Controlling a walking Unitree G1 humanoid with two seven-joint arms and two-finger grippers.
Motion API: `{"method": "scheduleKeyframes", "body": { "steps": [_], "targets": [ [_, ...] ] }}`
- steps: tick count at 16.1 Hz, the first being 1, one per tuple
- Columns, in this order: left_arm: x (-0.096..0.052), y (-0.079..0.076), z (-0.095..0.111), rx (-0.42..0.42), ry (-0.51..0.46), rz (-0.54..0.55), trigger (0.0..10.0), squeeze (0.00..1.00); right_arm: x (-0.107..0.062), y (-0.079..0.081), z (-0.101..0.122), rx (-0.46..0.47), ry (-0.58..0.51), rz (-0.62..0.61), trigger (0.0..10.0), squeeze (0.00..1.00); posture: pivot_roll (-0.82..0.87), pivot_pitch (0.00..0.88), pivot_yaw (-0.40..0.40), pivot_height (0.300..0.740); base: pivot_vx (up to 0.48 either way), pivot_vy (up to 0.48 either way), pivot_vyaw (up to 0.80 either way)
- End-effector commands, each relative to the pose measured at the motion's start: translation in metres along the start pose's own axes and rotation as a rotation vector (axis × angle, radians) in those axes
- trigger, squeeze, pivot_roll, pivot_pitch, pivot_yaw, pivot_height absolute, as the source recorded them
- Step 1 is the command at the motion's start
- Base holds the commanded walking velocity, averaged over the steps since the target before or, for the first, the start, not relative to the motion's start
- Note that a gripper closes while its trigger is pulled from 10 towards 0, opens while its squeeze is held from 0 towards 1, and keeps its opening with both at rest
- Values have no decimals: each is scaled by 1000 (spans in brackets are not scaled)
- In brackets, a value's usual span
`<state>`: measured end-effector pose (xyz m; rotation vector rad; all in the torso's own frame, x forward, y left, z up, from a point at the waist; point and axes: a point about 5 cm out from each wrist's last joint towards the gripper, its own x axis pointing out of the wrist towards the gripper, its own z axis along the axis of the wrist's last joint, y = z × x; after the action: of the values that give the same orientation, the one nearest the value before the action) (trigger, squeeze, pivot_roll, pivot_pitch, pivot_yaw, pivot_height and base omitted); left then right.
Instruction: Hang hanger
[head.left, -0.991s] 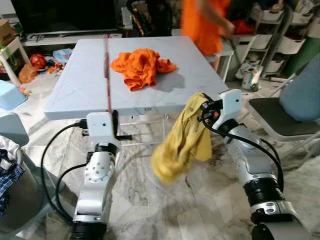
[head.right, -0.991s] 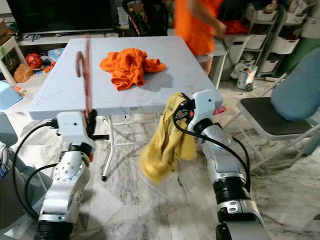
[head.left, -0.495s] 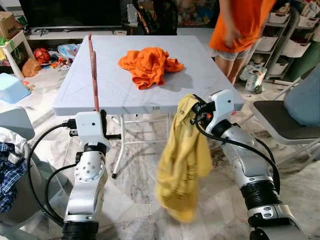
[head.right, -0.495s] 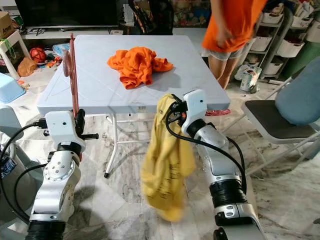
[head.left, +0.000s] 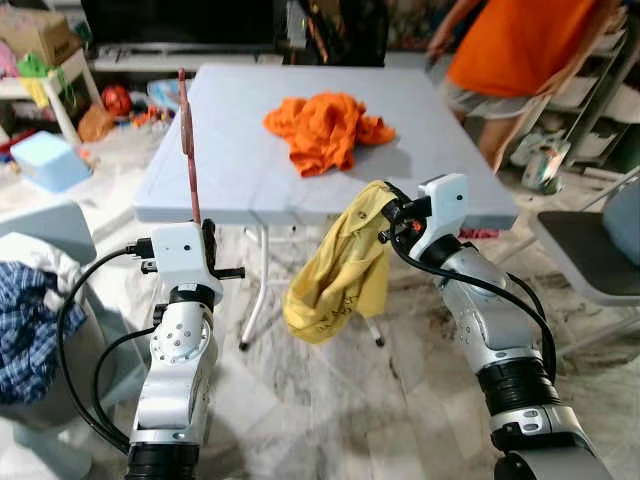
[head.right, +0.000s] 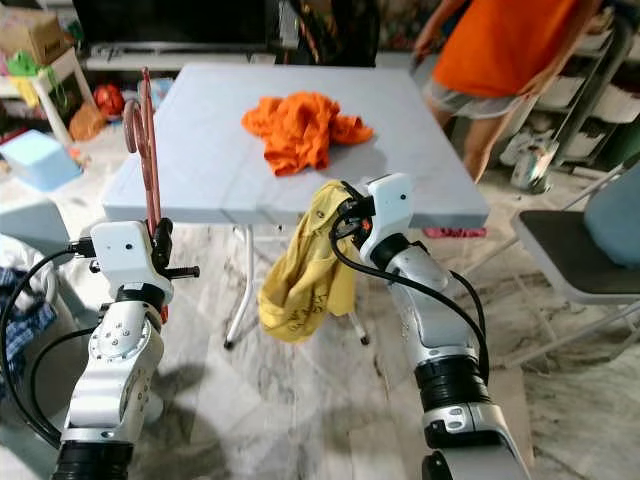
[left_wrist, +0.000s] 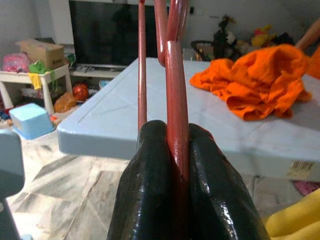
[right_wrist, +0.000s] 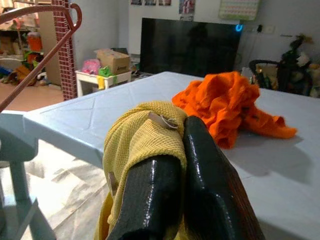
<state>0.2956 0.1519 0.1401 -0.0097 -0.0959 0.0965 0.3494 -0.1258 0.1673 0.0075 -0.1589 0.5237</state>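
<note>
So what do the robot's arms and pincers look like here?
Both arms are silver-grey jointed segments with white boxy wrist housings, black collar rings and looping black cables. The left pincer and right pincer each have two long, glossy black fingers.

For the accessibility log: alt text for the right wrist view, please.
The right end effector is shut on a yellow shirt in front of a pale blue table. An orange garment lies heaped on the table, and a red hanger shows beyond its edge.
</note>
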Motion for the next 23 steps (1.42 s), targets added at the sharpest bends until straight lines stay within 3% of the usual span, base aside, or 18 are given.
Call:
{"method": "scheduleKeyframes", "body": {
  "steps": [1, 23],
  "targets": [
    [2, -2, 6, -7, -19, -11, 10000, 0, 3, -5, 18, -22, -68, -16, 10000, 0, -45, 0, -33, 740, 289, 0, 0],
    [7, -5, 12, -16, -40, -17, 10000, 0, 5, -4, 26, -45, -116, -1, 10000, 0, -44, 0, -33, 740, 362, 0, 69]
  ]
}}
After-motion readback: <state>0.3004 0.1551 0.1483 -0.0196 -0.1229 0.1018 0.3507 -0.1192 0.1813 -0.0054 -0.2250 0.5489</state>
